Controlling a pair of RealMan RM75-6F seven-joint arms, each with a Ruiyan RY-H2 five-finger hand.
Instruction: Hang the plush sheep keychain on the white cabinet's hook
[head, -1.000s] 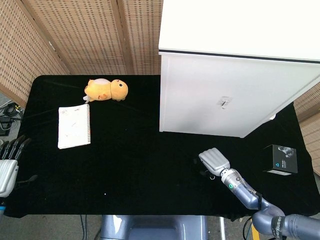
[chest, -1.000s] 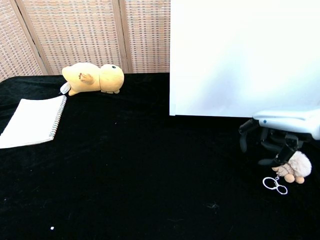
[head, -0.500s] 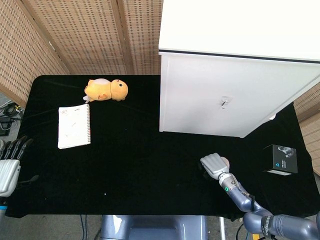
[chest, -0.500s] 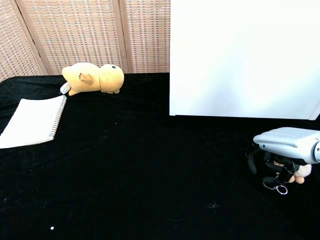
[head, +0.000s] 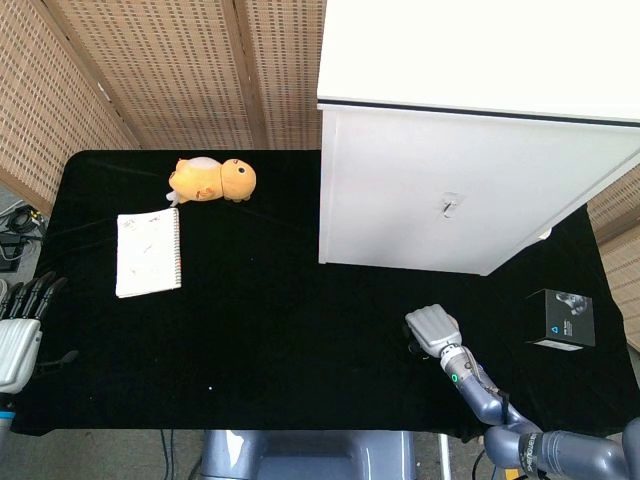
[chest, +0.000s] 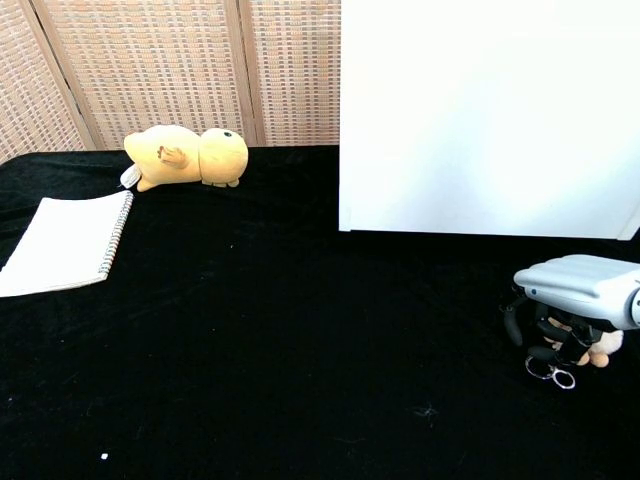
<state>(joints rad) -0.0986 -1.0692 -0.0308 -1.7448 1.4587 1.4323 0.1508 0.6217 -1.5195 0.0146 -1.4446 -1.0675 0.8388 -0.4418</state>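
Observation:
The plush sheep keychain lies on the black table near the front right, mostly covered by my right hand. The dark fingers curl down around the sheep's body, and its metal ring sticks out just below them. From the head view the right hand hides the sheep almost entirely. The white cabinet stands behind the hand, with a small hook on its front face. My left hand hangs above the table's left edge, fingers apart, holding nothing.
An orange plush toy lies at the back left, with a spiral notebook in front of it. A small black box sits to the right of my right hand. The cabinet's front fills the back right.
My right hand has dropped onto the sheep and shifted slightly right, its fingers curling in around it. The sheep is now mostly covered. The left hand has stayed in place.

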